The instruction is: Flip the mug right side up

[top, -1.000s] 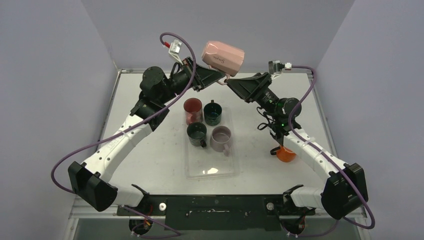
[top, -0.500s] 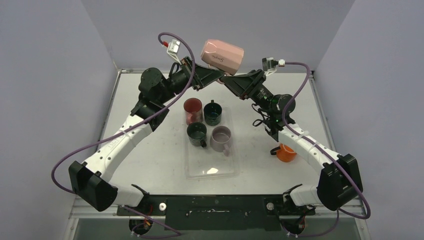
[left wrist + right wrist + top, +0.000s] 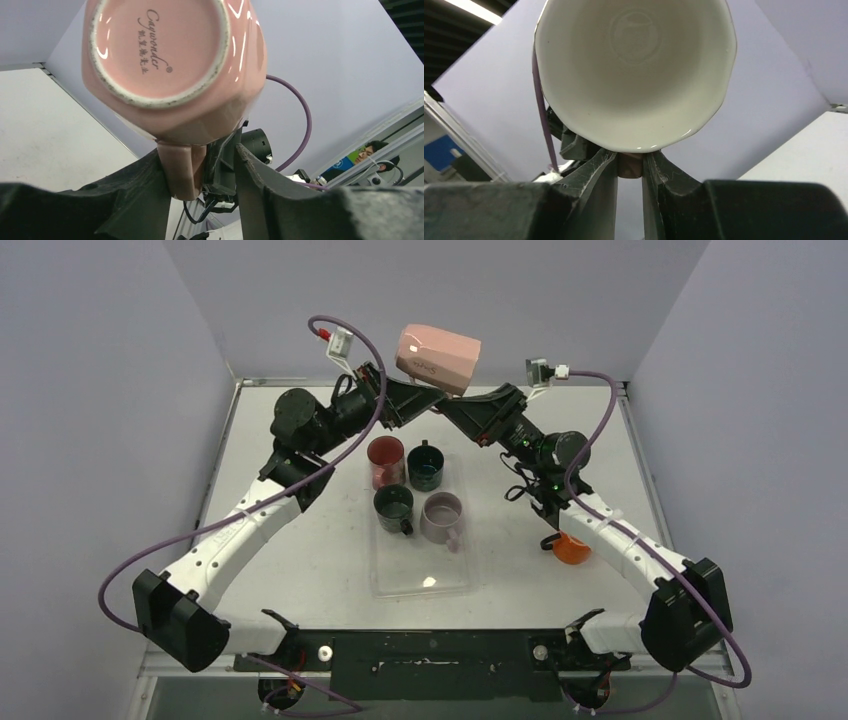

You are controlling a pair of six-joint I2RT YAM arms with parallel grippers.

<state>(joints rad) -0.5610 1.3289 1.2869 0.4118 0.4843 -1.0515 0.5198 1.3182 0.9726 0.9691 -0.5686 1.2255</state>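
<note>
The pink mug (image 3: 438, 347) hangs in the air over the back of the table, lying on its side between both grippers. In the left wrist view I see its base (image 3: 157, 45) and its handle (image 3: 182, 170). The handle rests against one finger of my left gripper (image 3: 200, 175), and the other finger stands apart from it, so that gripper is open. In the right wrist view I look into the mug's white inside (image 3: 634, 70). My right gripper (image 3: 630, 167) is shut on the handle just below the rim. In the top view the grippers meet under the mug, left (image 3: 432, 392) and right (image 3: 455, 405).
A clear tray (image 3: 425, 575) in the middle of the table holds a red mug (image 3: 385, 460), two dark green mugs (image 3: 425, 466) (image 3: 393, 506) and a mauve mug (image 3: 443, 515), all upright. An orange mug (image 3: 571, 547) stands by the right arm.
The right gripper has moved in from the right and closed on the mug's handle. The mug has shifted slightly left, and the left arm has drawn back a little.
</note>
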